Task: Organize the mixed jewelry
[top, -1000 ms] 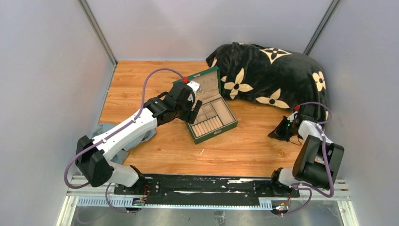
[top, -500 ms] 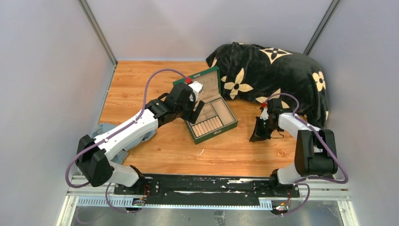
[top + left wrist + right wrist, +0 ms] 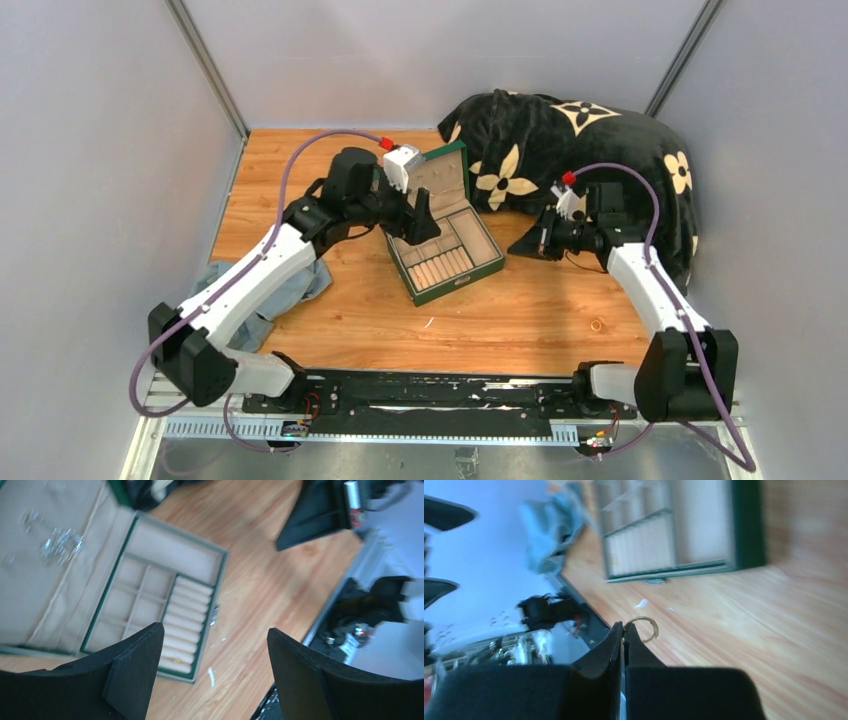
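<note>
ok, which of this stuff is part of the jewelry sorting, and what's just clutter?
Job: green box, silvery cluster in its lid, gold ring in the shut right pincer, second ring on the table.
Clutter: black flowered blanket, blue cloth, pale sliver.

High rear overview, wrist views share green box (image 3: pixel 460 282)

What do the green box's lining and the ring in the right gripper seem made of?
The green jewelry box lining: matte beige fabric, perhaps velvet, no glare. The small gold-coloured ring in the right gripper: thin, yellowish metal apparently; blur leaves it open.
</note>
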`<state>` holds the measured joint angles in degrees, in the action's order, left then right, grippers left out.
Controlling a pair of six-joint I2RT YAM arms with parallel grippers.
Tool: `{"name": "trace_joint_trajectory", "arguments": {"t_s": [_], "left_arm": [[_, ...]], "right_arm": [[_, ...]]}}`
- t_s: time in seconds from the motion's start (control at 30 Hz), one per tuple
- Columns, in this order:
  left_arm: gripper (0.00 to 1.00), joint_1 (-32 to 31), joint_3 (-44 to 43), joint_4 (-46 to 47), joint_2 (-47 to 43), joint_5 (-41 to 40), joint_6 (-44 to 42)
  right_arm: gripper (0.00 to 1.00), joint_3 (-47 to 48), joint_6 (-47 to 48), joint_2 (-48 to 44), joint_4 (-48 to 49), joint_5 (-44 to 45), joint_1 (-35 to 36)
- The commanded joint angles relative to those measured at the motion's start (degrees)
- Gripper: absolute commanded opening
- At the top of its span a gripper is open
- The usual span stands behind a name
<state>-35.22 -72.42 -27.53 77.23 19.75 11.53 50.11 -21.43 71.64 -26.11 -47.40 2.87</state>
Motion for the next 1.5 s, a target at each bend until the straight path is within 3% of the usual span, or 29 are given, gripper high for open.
{"name": "trace_joint_trajectory", "arguments": {"t_s": [0.0,0.17,0.23,0.5,0.67,1.0,1.13,1.23,1.33,1.37,1.47], "left_arm": [[0.8,0.91,3.78,14.81,-5.76,18.06,1.17],[0.8,1.18,13.91,40.94,-11.29,28.59,8.03],[0.81,1.61,14.04,45.92,-10.62,31.14,12.11],[0.76,1.65,6.24,52.16,-1.68,40.7,14.4],[0.73,1.92,2.1,54.17,3.78,45.04,15.4],[0.72,1.97,0.79,56.37,5.95,48.75,14.53],[0.72,2.44,0.01,62.04,8.18,50.53,18.76],[0.68,2.53,-0.1,78.67,11.44,53.03,32.54],[0.65,3.01,-0.61,110.78,17.74,52.78,59.14],[0.62,3.07,-2.53,116.7,20.4,52.73,66.46],[0.55,3.09,-6.62,117.27,25.57,53.87,74.07]], "right_arm": [[0.0,-0.22,-20.01,-3.96,23.0,-21.26,0.48],[0.0,-1.86,-41.35,-5.83,50.41,-26.66,0.67],[0.0,-1.67,-48.52,-6.06,59.06,-27.52,1.21],[0.0,-0.63,-68.49,-4.54,83.25,-28.67,4.94],[0.0,-2.88,-91.26,1.43,116.22,-21.07,5.21],[0.0,0.75,-92.74,4.8,117.54,-23.51,9.61],[0.0,1.42,-92.67,5.54,117.59,-24.52,11.1],[0.0,1.83,-92.69,5.62,117.6,-24.92,11.65],[0.0,1.52,-92.65,5.49,117.58,-25.19,11.85],[0.0,1.49,-92.59,5.45,117.6,-25.27,11.97],[0.0,1.36,-92.4,5.44,117.53,-25.2,12.59]]}}
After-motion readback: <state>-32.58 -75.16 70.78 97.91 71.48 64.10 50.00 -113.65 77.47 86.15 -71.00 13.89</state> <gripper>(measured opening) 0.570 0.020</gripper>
